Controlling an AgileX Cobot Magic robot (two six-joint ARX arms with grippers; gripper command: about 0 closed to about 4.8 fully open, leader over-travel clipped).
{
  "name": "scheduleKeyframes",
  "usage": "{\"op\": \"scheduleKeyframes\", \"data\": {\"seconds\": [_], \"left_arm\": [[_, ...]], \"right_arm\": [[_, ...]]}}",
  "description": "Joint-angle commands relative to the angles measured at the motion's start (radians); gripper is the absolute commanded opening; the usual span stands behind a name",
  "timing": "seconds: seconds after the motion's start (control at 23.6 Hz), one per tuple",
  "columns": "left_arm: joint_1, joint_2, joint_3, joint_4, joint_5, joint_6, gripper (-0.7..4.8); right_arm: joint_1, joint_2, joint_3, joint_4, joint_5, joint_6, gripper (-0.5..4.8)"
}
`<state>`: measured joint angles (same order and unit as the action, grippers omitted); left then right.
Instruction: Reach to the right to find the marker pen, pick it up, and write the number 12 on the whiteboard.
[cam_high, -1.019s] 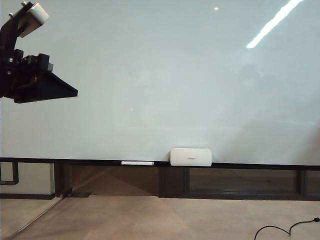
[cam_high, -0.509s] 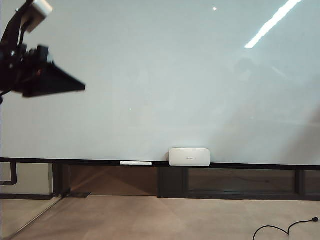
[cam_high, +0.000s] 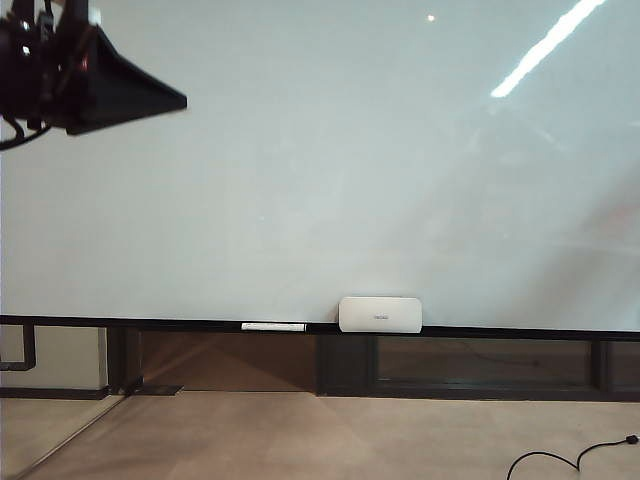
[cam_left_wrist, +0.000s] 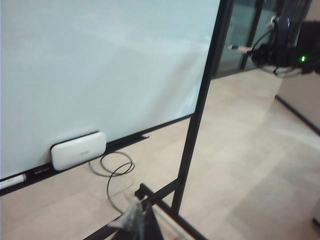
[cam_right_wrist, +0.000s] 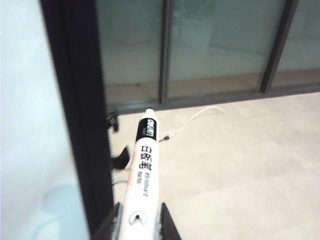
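Note:
The whiteboard (cam_high: 330, 170) fills the exterior view, glossy and pale, and no number 12 is in view on it. In the right wrist view my right gripper (cam_right_wrist: 139, 210) is shut on the marker pen (cam_right_wrist: 143, 165), a white barrel with a black band and printed lettering. The pen points past the board's black side post (cam_right_wrist: 82, 115). My left gripper (cam_high: 178, 100) hangs at the upper left before the board as a dark wedge, shut and empty; its blurred tips (cam_left_wrist: 137, 212) also show in the left wrist view. The right gripper is outside the exterior view.
A white slim stick (cam_high: 273, 326) and a white rounded box (cam_high: 380, 314) rest on the board's dark ledge (cam_high: 520, 332). A cable (cam_left_wrist: 112, 170) coils on the floor behind the board's foot. Another cable (cam_high: 565, 460) lies at the lower right. Glass walls (cam_right_wrist: 215, 45) stand beyond.
My left gripper has risen and shifted right in front of the board, and its white wrist housing has left the top of the picture. Nothing on the ledge has moved.

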<state>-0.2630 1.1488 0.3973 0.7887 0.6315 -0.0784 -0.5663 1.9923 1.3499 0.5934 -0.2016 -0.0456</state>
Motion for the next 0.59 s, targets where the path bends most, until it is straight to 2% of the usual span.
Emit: {"op": "scheduleKeyframes", "data": {"seconds": [0.04,0.17,0.25,0.34,0.38,0.47,0.59], "left_arm": [[0.000,-0.048,0.002,0.013,0.015,-0.074,-0.05],[0.000,-0.132,0.002,-0.020,-0.072,-0.092,-0.05],[0.000,-0.199,0.003,-0.065,-0.145,-0.086,-0.05],[0.000,-0.257,0.028,-0.204,-0.220,-0.012,-0.05],[-0.008,-0.285,0.058,-0.325,-0.289,0.066,-0.05],[-0.037,-0.306,0.117,-0.465,-0.401,0.159,-0.05],[-0.042,-0.307,0.179,-0.444,-0.412,0.169,-0.05]], "right_arm": [[0.029,-0.138,-0.139,0.051,0.001,0.055,-0.02],[0.075,-0.270,-0.256,0.056,-0.006,0.073,-0.02],[0.139,-0.357,-0.306,0.027,-0.032,0.089,-0.02],[0.216,-0.422,-0.312,-0.046,-0.070,0.095,-0.02],[0.267,-0.450,-0.312,-0.072,-0.070,0.094,-0.02],[0.364,-0.477,-0.311,-0.066,-0.070,0.110,-0.02],[0.485,-0.474,-0.307,-0.039,-0.070,0.217,-0.02]]}}
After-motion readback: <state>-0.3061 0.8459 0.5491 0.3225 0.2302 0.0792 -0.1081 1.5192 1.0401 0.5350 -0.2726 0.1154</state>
